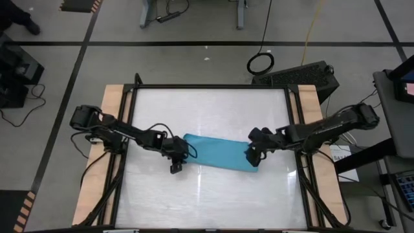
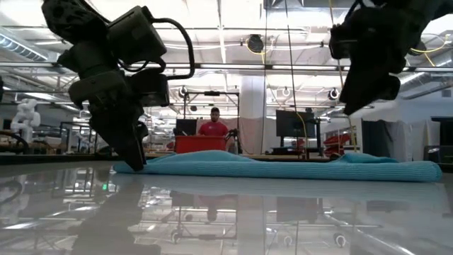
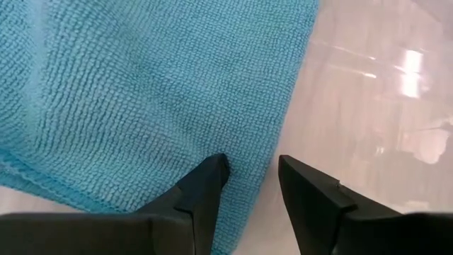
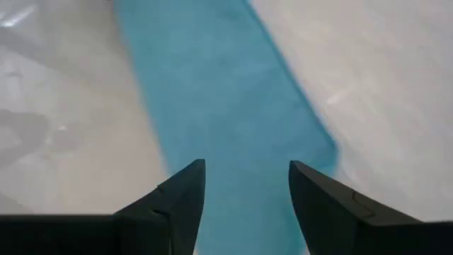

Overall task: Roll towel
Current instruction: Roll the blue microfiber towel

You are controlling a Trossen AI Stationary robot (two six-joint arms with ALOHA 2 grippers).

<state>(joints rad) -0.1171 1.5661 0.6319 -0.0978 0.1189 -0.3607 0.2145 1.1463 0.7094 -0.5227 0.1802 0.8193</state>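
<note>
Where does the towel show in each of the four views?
High view: towel at table centre, between left gripper and right gripper.
Low view: low blue strip across the middle.
Left wrist view: fills the upper left.
Right wrist view: band running from the fingers.
Shared landmark: both grippers at its ends.

Left claw (image 1: 176,162) and right claw (image 1: 253,155), both parted

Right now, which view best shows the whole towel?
The high view: the full towel lies flat between both arms. Low view gives only an edge-on strip. Wrist views show just the patches at each open tool, left and right.
</note>
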